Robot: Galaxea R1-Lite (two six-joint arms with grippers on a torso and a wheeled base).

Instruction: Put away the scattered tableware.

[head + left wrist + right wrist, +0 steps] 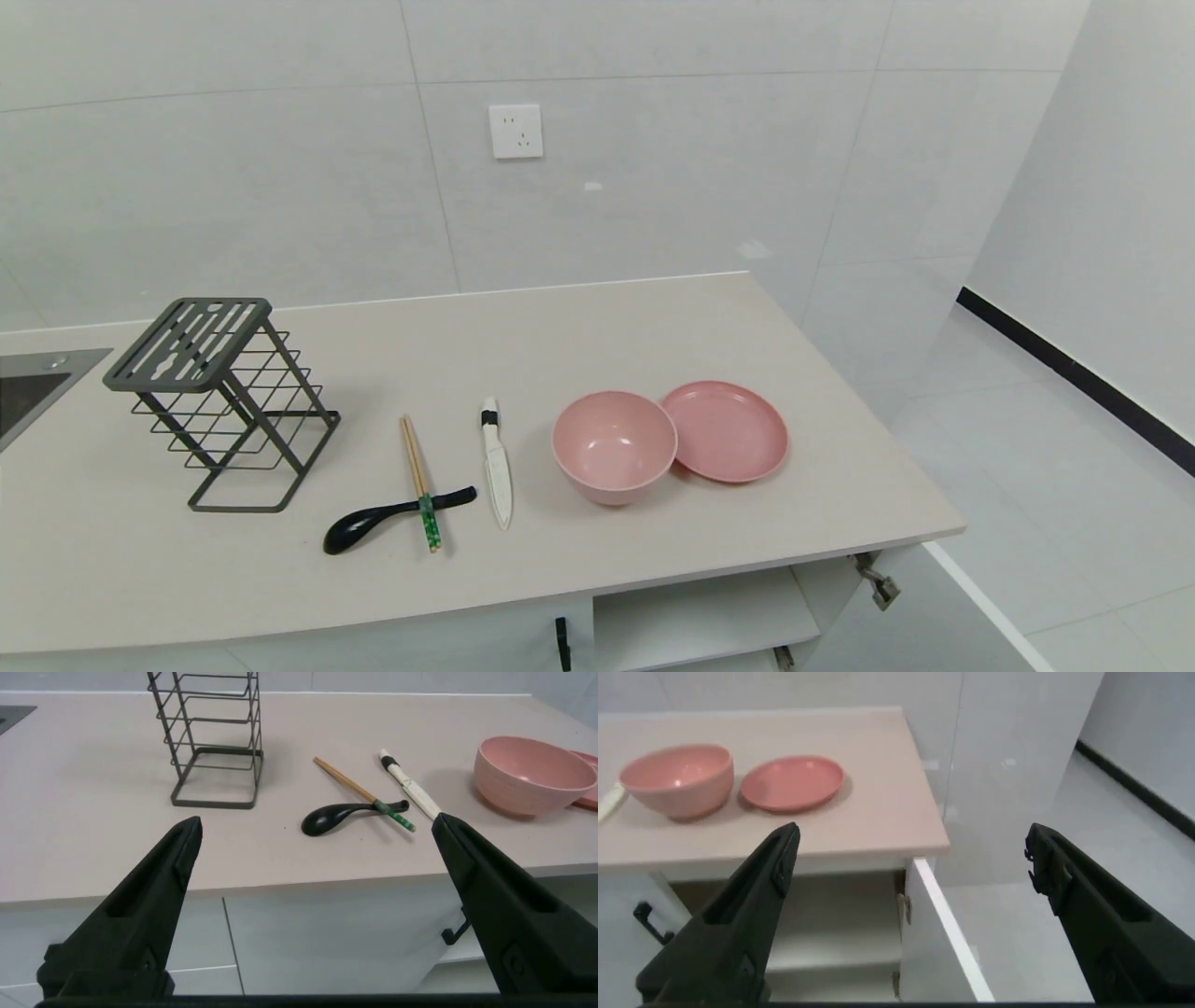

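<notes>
On the beige counter [579, 336] stand a pink bowl [613, 445] and, touching its right side, a pink plate [726, 429]. Left of the bowl lies a white knife [496, 461], then wooden chopsticks [419, 479] crossing a black spoon [392, 517]. A dark wire rack [219, 392] stands at the left. My left gripper [316, 829] is open, held in front of the counter edge facing the spoon [341, 817], chopsticks [363, 791] and rack [210, 728]. My right gripper [910, 840] is open, off the counter's front right, with the bowl [677, 778] and plate [792, 780] beyond it.
A sink [33, 383] is set into the counter's far left. Below the counter an open cabinet [831, 943] has its door [943, 933] swung out at the right. A wall socket [515, 131] sits on the tiled wall behind.
</notes>
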